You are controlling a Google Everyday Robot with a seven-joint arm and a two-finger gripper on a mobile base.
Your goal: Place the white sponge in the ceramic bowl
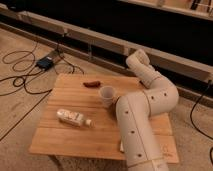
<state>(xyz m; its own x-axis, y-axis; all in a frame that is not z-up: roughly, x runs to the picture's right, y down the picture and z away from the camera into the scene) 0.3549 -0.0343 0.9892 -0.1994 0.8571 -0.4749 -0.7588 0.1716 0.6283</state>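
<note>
My white arm [142, 117] rises from the table's front right, bends at an elbow [165, 95] and folds back to a last visible link [137, 57] above the table's far right. The gripper itself does not show; it lies beyond that link or behind the arm. The dark ceramic bowl is not in sight, and the arm covers the right part of the wooden table [75, 135]. A small pale sliver [121, 146] shows at the arm's left edge near the table's front; I cannot tell whether it is the white sponge.
A small white cup [107, 95] stands mid-table next to the arm. A clear plastic bottle with a white label [73, 118] lies on its side at the left front. A reddish-brown oblong thing [91, 84] lies at the back. Cables and a blue box [46, 62] are on the floor to the left.
</note>
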